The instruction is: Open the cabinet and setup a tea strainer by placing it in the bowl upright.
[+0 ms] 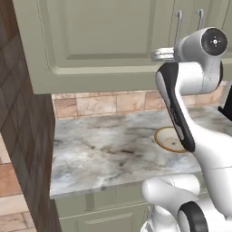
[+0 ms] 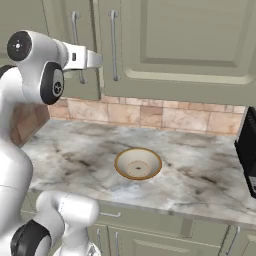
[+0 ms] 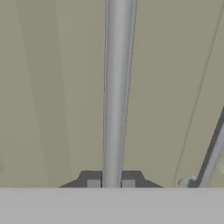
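Above the marble counter (image 2: 200, 165), the wide sage-green cabinet (image 1: 104, 41) hangs with its door flush and closed. Its long silver bar handle (image 3: 117, 87) runs vertically near the door's edge. The gripper (image 3: 110, 179) is pinched onto that handle, one fingertip either side. Down on the counter sits the tan bowl (image 2: 138, 163), mouth upward.

Kitchen: green cabinets (image 1: 90, 41), marble counter (image 1: 108, 149), tiled backsplash (image 2: 150, 116).
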Controlling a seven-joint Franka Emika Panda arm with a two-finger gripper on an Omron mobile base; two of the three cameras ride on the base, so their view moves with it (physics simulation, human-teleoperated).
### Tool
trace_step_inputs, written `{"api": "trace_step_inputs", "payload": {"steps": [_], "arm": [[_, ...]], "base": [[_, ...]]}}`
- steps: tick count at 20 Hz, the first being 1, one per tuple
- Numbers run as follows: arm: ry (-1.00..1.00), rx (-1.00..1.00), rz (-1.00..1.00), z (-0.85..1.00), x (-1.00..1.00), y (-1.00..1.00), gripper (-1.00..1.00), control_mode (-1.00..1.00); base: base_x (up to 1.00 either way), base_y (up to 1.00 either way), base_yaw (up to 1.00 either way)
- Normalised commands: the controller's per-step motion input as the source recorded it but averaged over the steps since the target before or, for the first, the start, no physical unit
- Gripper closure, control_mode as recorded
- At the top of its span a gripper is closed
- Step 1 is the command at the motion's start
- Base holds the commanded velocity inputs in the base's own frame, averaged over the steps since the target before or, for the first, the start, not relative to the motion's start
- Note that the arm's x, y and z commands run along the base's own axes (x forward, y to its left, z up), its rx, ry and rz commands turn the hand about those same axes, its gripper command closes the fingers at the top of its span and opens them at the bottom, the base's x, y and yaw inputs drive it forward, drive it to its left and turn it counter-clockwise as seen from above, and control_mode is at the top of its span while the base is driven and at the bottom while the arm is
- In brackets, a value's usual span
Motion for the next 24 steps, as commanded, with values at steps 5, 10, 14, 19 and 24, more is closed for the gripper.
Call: {"api": "trace_step_inputs", "payload": {"steps": [5,10,14,19,24], "arm": [[0.00,-0.03,-0.15,0.42,-0.92,0.14,1.00,-1.00],[0.00,0.00,-0.16,0.40,-1.00,0.21,1.00,-1.00],[0.00,0.00,-0.14,0.22,-1.00,0.12,1.00,-1.00],[0.00,0.00,-0.12,0.06,-1.00,0.14,1.00,-1.00],[0.01,-0.05,-0.05,0.00,-1.00,0.28,1.00,-1.00]], "base": [[0.00,0.00,0.00],[0.00,0.00,0.00],[0.00,0.00,0.00],[0.00,0.00,0.00],[0.00,0.00,0.00]]}}
